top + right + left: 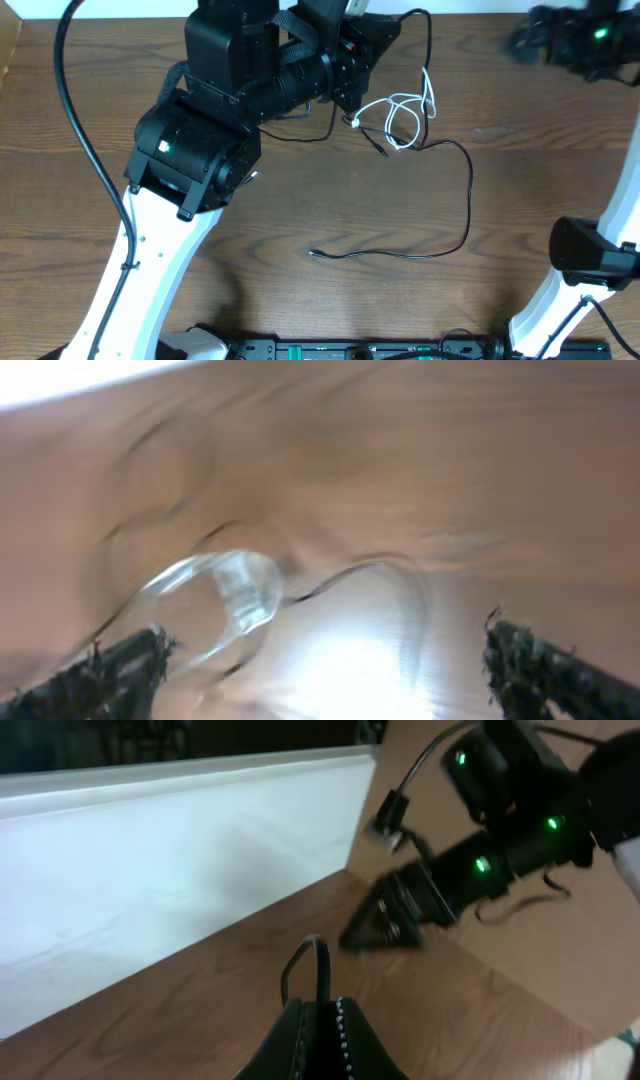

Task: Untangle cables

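Overhead, the white cable [405, 112] is lying looped through the black cables [468, 200]. The left pincer [318, 1005] is clamping one black strand near it, and the right pincer [325, 660] is gaping empty. Untangling is barely starting.

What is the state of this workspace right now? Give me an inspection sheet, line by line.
Surface: wooden table, bare wood, no spills seen.
Job's things: white cable lies in loops near the far edge, crossed with the long black cable, which trails toward the near side with its end free.
Clutter: nothing seen.
Grippers: left gripper shut on a black cable loop; right gripper wide open and holding nothing, with the white cable blurred in its view.
Cables: thick black arm wire arcs over the table's left side.
Surroundings: white wall panel along the table's edge.
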Controlling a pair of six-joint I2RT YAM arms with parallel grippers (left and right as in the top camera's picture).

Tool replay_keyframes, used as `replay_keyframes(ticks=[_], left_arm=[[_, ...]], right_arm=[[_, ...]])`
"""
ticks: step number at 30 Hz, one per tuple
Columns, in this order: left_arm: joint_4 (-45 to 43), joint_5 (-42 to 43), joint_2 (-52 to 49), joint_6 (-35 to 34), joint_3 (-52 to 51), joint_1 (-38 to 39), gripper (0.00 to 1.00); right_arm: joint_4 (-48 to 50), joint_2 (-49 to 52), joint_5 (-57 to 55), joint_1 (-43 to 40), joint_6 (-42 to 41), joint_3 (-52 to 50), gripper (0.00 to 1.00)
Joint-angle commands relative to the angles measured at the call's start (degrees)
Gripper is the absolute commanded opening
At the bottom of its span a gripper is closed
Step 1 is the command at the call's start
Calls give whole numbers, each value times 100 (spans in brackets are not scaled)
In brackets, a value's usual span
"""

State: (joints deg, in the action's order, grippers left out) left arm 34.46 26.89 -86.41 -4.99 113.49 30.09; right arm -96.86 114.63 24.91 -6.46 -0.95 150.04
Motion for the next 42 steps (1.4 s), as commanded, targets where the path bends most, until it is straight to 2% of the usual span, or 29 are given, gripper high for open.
replay_keyframes(ticks=[1,4,6,8,11,15,18,19,20,22,34,35,37,41,42], left_arm=[[-31,-741,-59,-603,72,-20,8],[37,-1137,-61,-741,72,-20,7],[70,-1305,-61,-824,72,-20,7],[146,-1587,-61,-999,72,-20,7],[284,-2009,-68,-1165,72,-20,7],[304,-2006,-81,-1370,72,-17,7],[302,-2006,-81,-1644,72,-17,7],[304,-2002,-81,-1681,72,-17,7],[304,-1958,-81,-1681,72,-17,7],[304,-1869,-81,-1681,72,-17,7],[306,-1810,-81,-1849,72,-17,8],[306,-1810,-81,-1849,72,-17,8],[306,-1812,-81,-1849,72,-17,7],[321,-1814,-81,-1849,72,-17,8],[326,-1814,-81,-1847,72,-17,7]], right_arm=[[-44,-114,2031,647,1534,-389,99],[-42,-111,1851,1200,1539,-796,98],[-42,-111,1853,1340,1539,-905,94],[-44,-111,1849,1432,1539,-922,90],[-42,-173,1851,1471,1543,-920,91],[2,-201,1853,1482,1849,-922,88],[4,-201,1851,1547,2385,-951,77],[22,-201,1851,1576,2483,-953,70],[111,-199,1814,1646,2540,-970,58],[319,-199,1764,1733,2498,-1019,46],[981,-199,1290,2083,2415,-1478,45],[1038,-199,1252,2096,2413,-1526,43],[1115,-199,1121,2103,2413,-1585,30],[1165,-199,1058,2111,2413,-1591,11],[1165,-199,1058,2120,2413,-1591,1]])
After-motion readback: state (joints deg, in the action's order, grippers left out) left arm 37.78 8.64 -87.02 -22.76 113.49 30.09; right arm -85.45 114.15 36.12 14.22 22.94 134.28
